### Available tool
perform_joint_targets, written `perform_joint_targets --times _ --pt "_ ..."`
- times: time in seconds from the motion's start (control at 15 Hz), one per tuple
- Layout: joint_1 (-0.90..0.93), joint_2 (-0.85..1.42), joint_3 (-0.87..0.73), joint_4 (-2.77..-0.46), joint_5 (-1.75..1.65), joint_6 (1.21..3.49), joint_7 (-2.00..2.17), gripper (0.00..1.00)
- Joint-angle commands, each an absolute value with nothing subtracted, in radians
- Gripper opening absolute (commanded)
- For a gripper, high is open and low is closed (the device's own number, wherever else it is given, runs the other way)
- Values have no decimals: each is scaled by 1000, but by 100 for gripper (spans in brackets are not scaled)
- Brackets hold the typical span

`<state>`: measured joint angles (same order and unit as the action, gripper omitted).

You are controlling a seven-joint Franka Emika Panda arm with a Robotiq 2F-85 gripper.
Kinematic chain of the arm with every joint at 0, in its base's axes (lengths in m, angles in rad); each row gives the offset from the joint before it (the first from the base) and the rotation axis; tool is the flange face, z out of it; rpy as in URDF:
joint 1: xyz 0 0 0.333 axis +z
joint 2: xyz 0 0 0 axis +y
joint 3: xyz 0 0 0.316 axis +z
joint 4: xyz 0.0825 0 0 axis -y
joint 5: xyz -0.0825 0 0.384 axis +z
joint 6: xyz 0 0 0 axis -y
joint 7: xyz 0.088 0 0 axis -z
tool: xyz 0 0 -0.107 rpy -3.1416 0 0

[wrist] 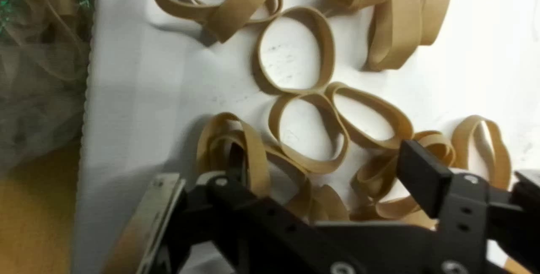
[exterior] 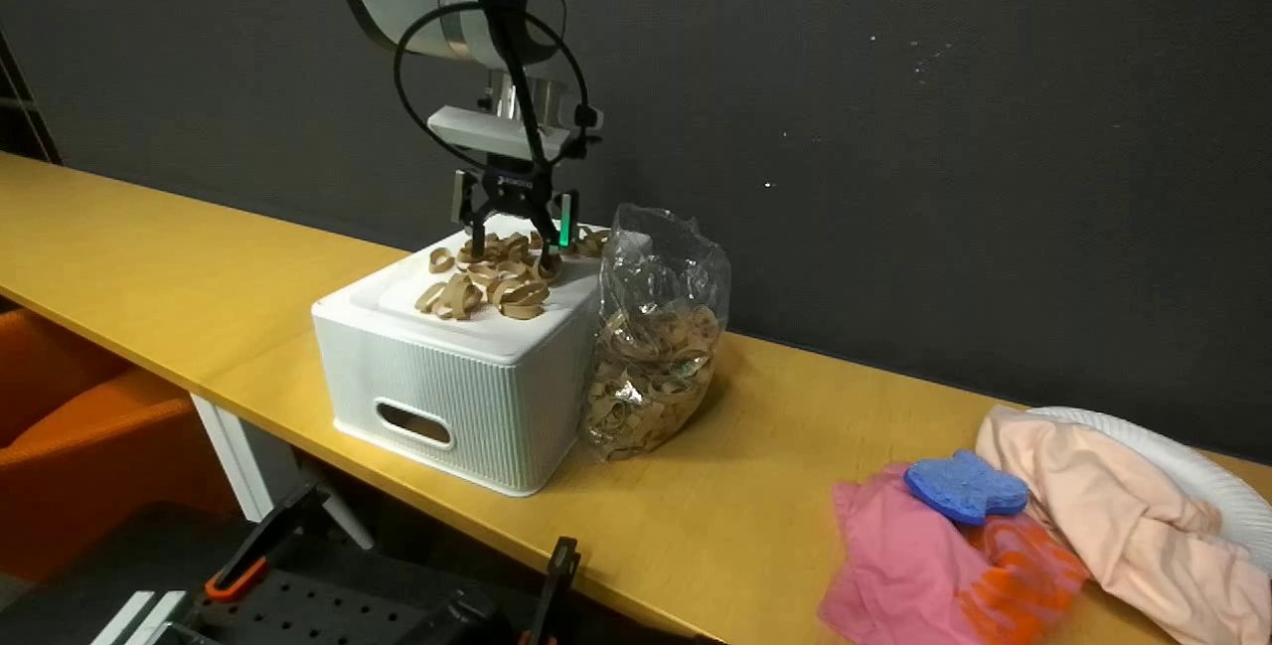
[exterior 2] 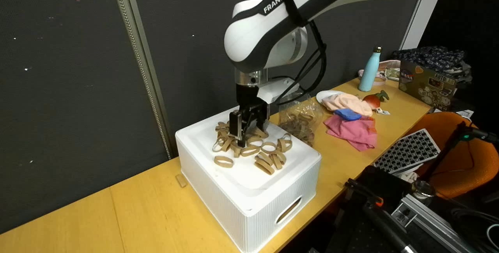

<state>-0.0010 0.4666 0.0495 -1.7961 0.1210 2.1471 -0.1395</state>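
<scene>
Tan rubber-like bands (exterior: 459, 297) lie in loose loops on top of a white ribbed box (exterior: 417, 387), which has an oval handle slot in its side. My gripper (exterior: 512, 255) points straight down into the pile, its jaws spread wide apart. In the wrist view the left fingertip reaches inside an upright looped band (wrist: 258, 155). The right finger's pad (wrist: 426, 177) stands beside several curled bands, and contact there cannot be made out. Several bands lie between the two fingers, none squeezed. A single band (exterior 2: 223, 165) rests apart from the pile on the box top.
A clear plastic bag (exterior: 646, 397) of similar bands leans beside the box. Farther along the table lie a pink cloth (exterior: 884, 556), a blue piece (exterior: 959, 486), a peach cloth (exterior: 1083, 486) and a white plate (exterior: 1163, 441). A blue bottle (exterior 2: 369, 71) stands beyond. A dark wall runs behind.
</scene>
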Motion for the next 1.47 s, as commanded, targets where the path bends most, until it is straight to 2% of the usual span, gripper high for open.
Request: perform_joint_targets --times 0.0,0.53,1.4 --pt "-17 466 64 -1784 142 2114 -165 59" --pt "-20 458 56 -1786 131 2110 -161 1" --pt "-62 266 -7 -1852 98 2113 -145 1"
